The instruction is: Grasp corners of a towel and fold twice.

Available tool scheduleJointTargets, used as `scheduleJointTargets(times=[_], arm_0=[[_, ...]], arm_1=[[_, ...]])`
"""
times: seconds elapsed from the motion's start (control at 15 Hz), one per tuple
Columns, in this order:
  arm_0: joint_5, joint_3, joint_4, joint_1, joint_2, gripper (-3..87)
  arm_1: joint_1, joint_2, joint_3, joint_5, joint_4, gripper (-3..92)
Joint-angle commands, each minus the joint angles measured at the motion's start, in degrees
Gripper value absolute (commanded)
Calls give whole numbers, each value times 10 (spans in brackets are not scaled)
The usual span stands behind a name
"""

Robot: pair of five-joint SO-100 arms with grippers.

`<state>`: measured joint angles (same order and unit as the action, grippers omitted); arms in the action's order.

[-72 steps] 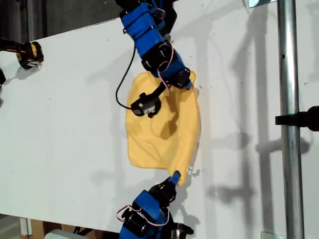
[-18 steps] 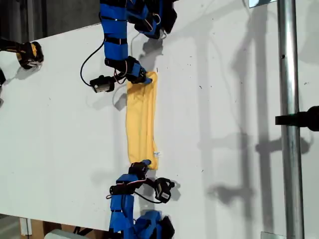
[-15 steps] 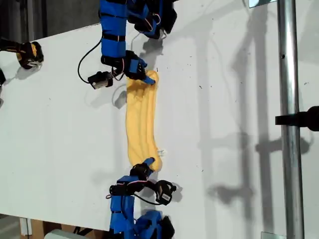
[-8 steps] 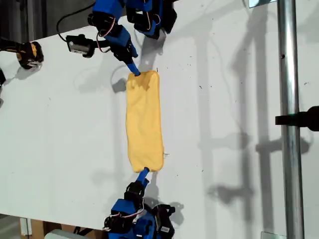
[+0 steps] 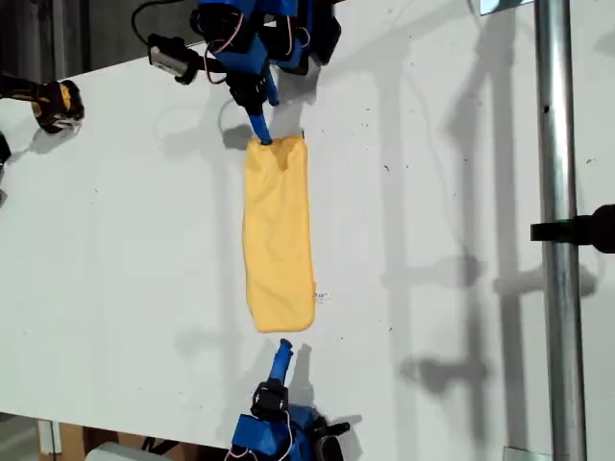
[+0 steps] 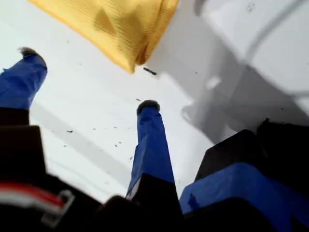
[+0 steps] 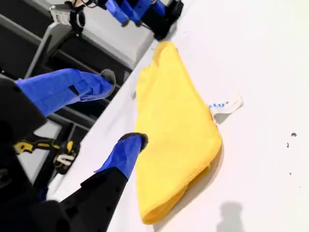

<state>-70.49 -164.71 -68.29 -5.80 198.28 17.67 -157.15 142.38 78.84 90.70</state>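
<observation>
The second gripper (image 5: 282, 348) hovers by the tabletop's (image 5: 125, 240) near edge, jaws spread and empty, just short of the towel's (image 5: 279, 235) near end. The towel lies flat as a long folded strip running from the near edge toward the far edge, with its white tag (image 5: 321, 296) sticking out beside the near end. Just beyond its far corner (image 5: 259, 146), the first gripper (image 5: 261, 130) also stands released, holding nothing.

The towel (image 6: 123, 29) runs off the first wrist view's edge, one end showing. The tag (image 5: 322, 296) print is too small to read. An arm's base (image 5: 279, 437) is cropped, perhaps my second's.
</observation>
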Motion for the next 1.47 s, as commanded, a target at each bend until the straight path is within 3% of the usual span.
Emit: scheduleJointTargets(times=[0.0,0.33,0.53,1.07,1.2,1.4], arm_0=[[-7,-5,11,5,6,185],[-14,-17,4,5,6,184],[-25,-15,-14,8,6,183],[-35,-21,-25,5,6,184],[-40,-22,-25,8,6,184],[-46,-24,-26,13,6,184]], arm_1=[[32,0,47,-23,-70,415],[99,268,7,-91,-226,421],[89,436,-56,-91,-304,423],[47,592,-131,-70,-466,410],[48,611,-156,-65,-482,95],[68,608,-193,-98,-410,4]])
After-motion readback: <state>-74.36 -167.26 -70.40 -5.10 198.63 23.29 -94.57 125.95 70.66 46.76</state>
